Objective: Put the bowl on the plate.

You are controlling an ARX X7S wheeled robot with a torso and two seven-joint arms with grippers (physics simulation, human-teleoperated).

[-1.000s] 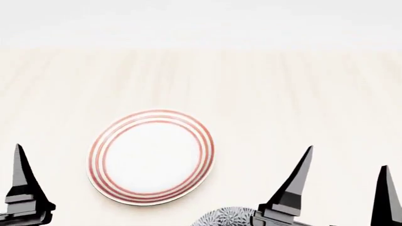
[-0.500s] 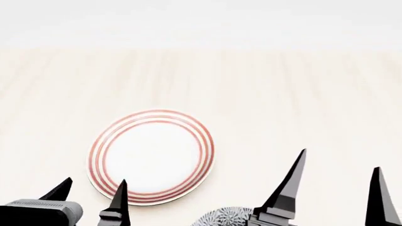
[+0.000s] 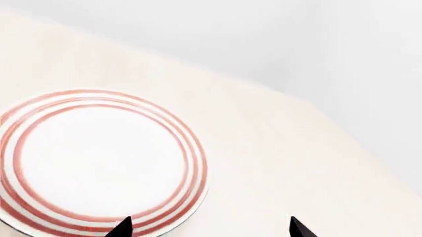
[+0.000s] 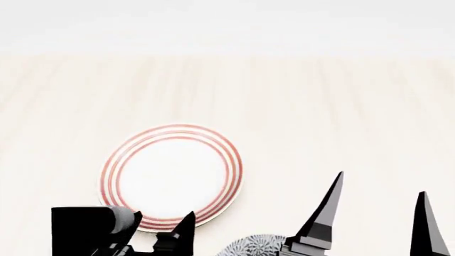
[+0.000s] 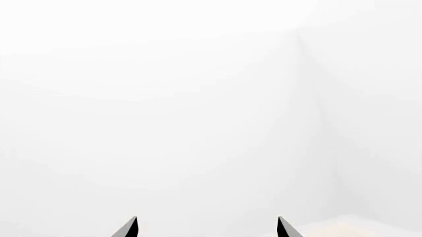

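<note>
The plate (image 4: 170,178), white with red rings, lies flat on the pale wooden table (image 4: 320,106), left of centre. Only the top of the grey-and-white patterned bowl (image 4: 254,246) shows, at the head view's bottom edge, just right of the plate. My left gripper (image 4: 161,234) hovers at the plate's near edge, open and empty. In the left wrist view one of its fingertips (image 3: 122,228) overlaps the plate (image 3: 99,163) rim. My right gripper (image 4: 378,213) stands open and empty, just right of the bowl, its fingers pointing up. In its wrist view, the right gripper (image 5: 207,228) faces a blank white wall.
The tabletop runs back to a white wall (image 4: 227,21). The left wrist view shows the table's far edge (image 3: 277,91) beyond the plate. A sliver of table (image 5: 343,230) appears in the right wrist view.
My left gripper has swung from the far left edge rightward to the plate's near rim. The right gripper has drifted slightly left and down. Plate and bowl have not moved.
</note>
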